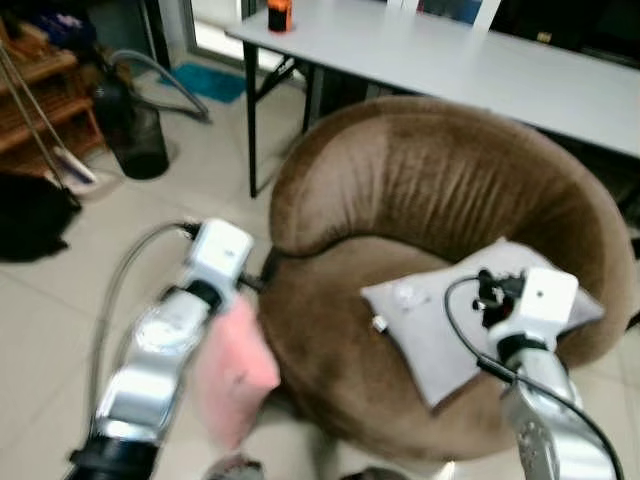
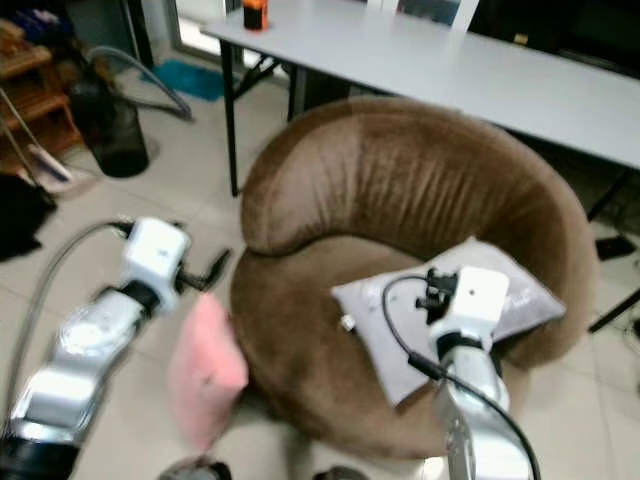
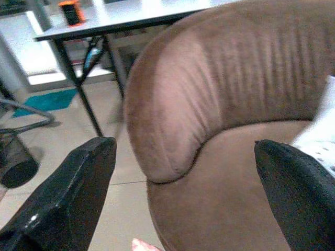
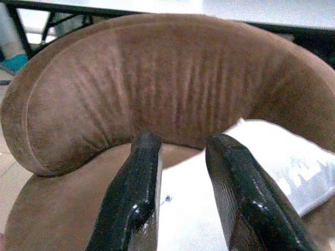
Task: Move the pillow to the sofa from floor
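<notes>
1. Nearest, my left arm reaches forward over the tiled floor [image 1: 200, 170] toward the left side of the brown sofa [image 1: 420, 190]. My left gripper [image 3: 183, 167] has its two black fingers spread wide apart, with nothing between them; it points at the end of the sofa's curved backrest.
2. Below my left forearm a pink pillow [image 1: 232, 372] shows, blurred, just beside the sofa's front-left edge. I cannot tell whether it rests on the floor or hangs.
3. My right arm is raised over the seat. My right gripper [image 4: 180, 167] holds its two fingers close together with a narrow gap, pinching nothing, just above a grey pillow [image 1: 440, 340].
4. Count of pillows: two. The grey one lies on the sofa seat, its far corner against the right side of the backrest; the pink one is off the sofa.
5. Count of sofas: one, round-backed.
6. Beyond the sofa stands one white table [image 1: 450, 60] on black legs, with one orange object [image 1: 279, 14] at its left end.
7. Far left: a dark bin [image 1: 135, 135], a wooden shelf [image 1: 40, 90] and a teal mat [image 1: 210, 82].
</notes>
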